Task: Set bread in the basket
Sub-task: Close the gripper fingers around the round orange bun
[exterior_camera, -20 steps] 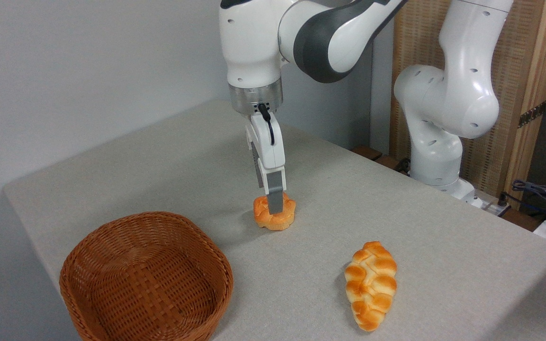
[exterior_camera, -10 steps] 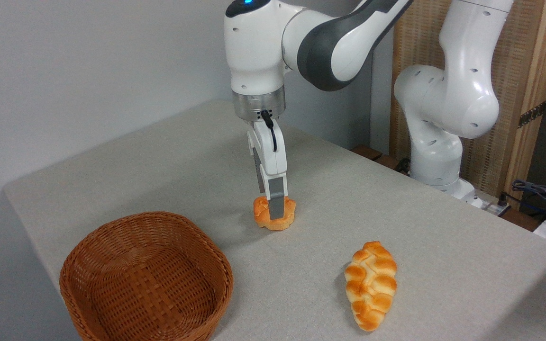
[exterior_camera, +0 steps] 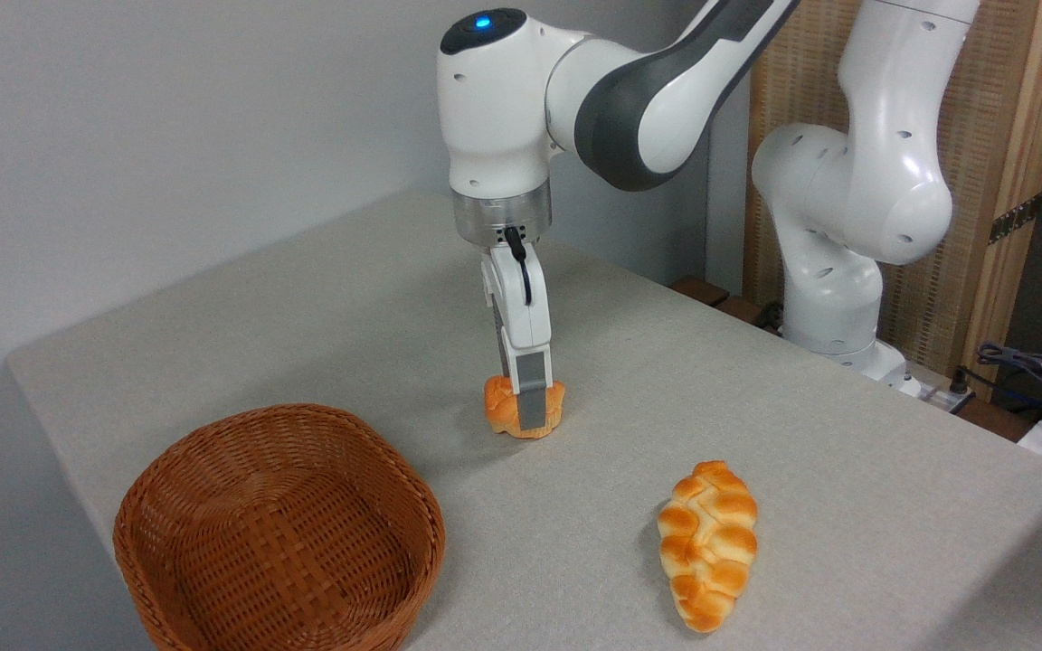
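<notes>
The bread (exterior_camera: 499,407), a small round orange-golden bun, lies on the grey table near its middle. My gripper (exterior_camera: 527,409) points straight down over it, its jaws straddling the bun. The near finger (exterior_camera: 533,398) reaches down the bun's front almost to the table, while the far finger is hidden behind the bun. The jaws look open around the bun, which keeps its shape. The basket (exterior_camera: 213,448), brown woven wicker and holding nothing, stands at the front left, about a bun's width from the bun.
A longer braided oval loaf (exterior_camera: 707,542) lies at the front right of the table (exterior_camera: 322,307). The arm's white base (exterior_camera: 847,208) stands behind the table's right edge, with cables (exterior_camera: 1027,366) at the far right. A wall runs along the left.
The gripper has come down and slightly right over the bun, so the near finger now covers more of its front. Bun, basket and loaf have not moved.
</notes>
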Tool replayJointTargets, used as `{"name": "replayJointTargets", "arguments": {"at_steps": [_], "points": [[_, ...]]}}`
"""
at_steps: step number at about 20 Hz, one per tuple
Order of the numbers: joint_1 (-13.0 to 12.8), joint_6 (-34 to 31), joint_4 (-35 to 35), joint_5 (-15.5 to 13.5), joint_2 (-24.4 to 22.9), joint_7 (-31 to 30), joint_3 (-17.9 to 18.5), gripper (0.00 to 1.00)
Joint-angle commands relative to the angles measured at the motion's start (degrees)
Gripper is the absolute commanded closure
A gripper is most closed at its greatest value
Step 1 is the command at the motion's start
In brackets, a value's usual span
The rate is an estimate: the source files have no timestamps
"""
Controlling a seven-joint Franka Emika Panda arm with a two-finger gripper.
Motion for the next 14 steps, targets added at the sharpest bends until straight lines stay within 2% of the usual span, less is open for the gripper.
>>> {"name": "replayJointTargets", "arguments": {"at_steps": [1,2,6,8,14], "points": [[-1.06,1.62,-1.32,0.39,-0.96,1.31,1.28,0.0],[-1.06,1.62,-1.41,0.39,-0.96,1.31,1.28,0.03],[-1.06,1.62,-1.32,0.39,-0.96,1.31,1.28,0.49],[-1.06,1.53,-1.32,0.39,-0.96,1.31,1.28,0.63],[-1.06,1.62,-1.32,0.39,-0.96,1.31,1.28,0.64]]}}
